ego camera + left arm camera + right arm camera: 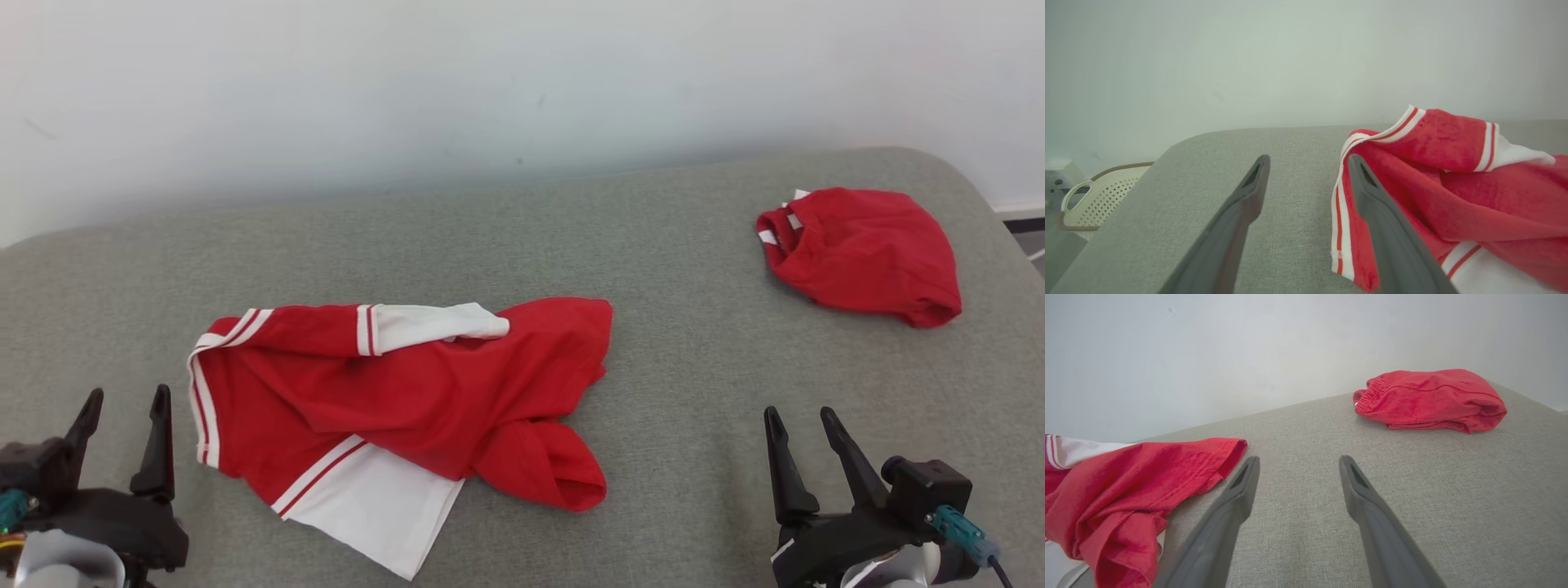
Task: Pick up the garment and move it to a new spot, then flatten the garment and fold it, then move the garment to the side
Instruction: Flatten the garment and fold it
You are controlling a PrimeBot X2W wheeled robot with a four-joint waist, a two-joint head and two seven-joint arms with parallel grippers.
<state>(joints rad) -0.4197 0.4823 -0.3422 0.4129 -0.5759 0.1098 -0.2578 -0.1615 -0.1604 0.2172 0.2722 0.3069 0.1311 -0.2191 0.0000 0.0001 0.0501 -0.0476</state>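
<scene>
A red garment (408,392) with white striped trim and white panels lies crumpled on the grey padded surface (694,384), left of centre. One sleeve is folded across its top. My left gripper (128,396) stands open just left of the garment's striped edge, holding nothing. In the left wrist view that gripper (1308,163) has one finger above, not touching, the garment's (1474,196) striped hem. My right gripper (798,415) is open over bare surface, well to the garment's right. In the right wrist view that gripper (1299,461) points between the garment (1126,477) and a red bundle.
A second red cloth bundle (865,253) lies at the far right of the surface, also seen in the right wrist view (1433,398). A pale wall runs behind. A cream perforated basket (1102,196) stands beyond the surface's left edge.
</scene>
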